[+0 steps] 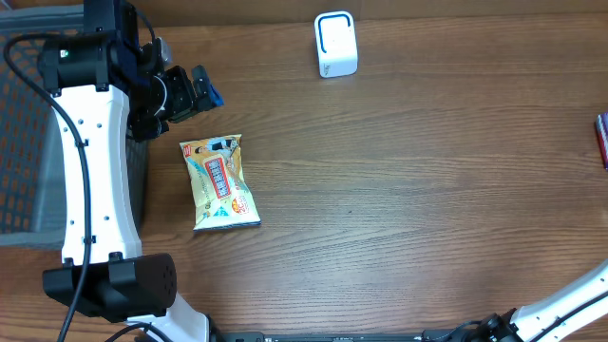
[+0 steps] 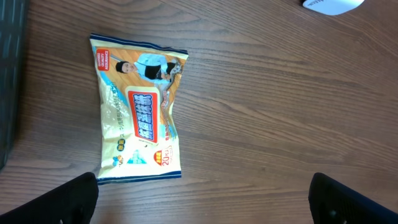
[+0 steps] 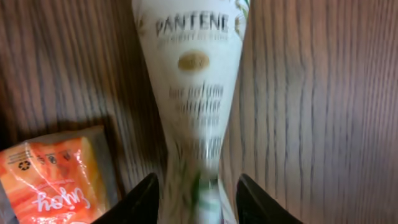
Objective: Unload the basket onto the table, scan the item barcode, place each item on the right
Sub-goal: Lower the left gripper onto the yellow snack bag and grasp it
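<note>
Right wrist view: Pantene tube [image 3: 189,93], top cut off at the edge, lower print blurred; orange packet [image 3: 50,180] cropped at left. Overhead view: red item [image 1: 602,140] cropped at right edge, unidentifiable.

The left arm [image 1: 90,161] reaches along the counter's left edge, its left gripper [image 2: 202,202] spread wide. The right gripper [image 3: 198,199] stands partly parted.

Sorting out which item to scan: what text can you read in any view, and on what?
"PANTENE": on the white Pantene tube, right wrist view.
Smaller print below it on the tube: blurred, unreadable.
Orange packet beside the tube: upside-down white lettering, reading "enjoy".
Yellow packet: white characters on a red panel, too small to read.
White scanner: dark lettering, too small to read.
</note>
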You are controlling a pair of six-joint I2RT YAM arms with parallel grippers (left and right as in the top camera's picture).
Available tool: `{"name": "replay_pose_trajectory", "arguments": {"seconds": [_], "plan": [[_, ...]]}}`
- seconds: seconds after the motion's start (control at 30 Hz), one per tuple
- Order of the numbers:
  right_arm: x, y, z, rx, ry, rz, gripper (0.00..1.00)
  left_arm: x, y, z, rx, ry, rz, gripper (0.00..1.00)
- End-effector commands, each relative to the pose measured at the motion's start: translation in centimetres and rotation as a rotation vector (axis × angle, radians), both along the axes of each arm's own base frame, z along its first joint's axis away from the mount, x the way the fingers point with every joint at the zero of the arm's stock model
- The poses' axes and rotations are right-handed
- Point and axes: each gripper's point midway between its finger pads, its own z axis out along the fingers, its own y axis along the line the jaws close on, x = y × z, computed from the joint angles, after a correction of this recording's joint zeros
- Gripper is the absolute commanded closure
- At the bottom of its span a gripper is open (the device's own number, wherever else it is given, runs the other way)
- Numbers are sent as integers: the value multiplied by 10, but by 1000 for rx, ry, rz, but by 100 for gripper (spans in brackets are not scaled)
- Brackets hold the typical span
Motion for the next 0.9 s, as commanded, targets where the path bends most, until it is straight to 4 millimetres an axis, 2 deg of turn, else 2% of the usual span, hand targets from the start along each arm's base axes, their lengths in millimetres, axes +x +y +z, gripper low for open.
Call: {"name": "replay_pose_trajectory", "arguments": {"seconds": [0.0,0.13,0.2,0.27,0.37,0.43,0.47,0.53,0.57,0.63,0.73,0.83,0.87], "plan": [[4,-6,32,-46,-44,2,57,0,0,-1,5,1,-10,0],[20,0,66,-41,-161,18,57,0,0,-1,5,1,-10,0],[38,8,89,-23,-270,82,51,0,0,-1,5,1,-10,0],[61,25,111,29,-412,188,39,0,0,-1,5,1,-10,0],[100,64,146,145,-665,362,30,0,0,-1,5,1,-10,0],[123,96,167,216,-798,497,24,0,0,-1,5,1,-11,0],[140,125,178,271,-872,632,19,0,0,-1,5,1,-10,0],[155,161,182,333,-903,769,10,0,0,-1,5,1,-10,0],[161,178,180,357,-892,823,4,0,0,-1,5,1,-11,0],[171,211,176,396,-872,925,0,0,0,-1,5,1,-10,0],[185,272,166,475,-829,1081,0,0,0,-1,5,1,-10,0],[195,340,153,556,-778,1212,1,0,0,-1,5,1,-11,0],[197,373,146,591,-761,1275,1,0,0,-1,5,1,-10,0]]}}
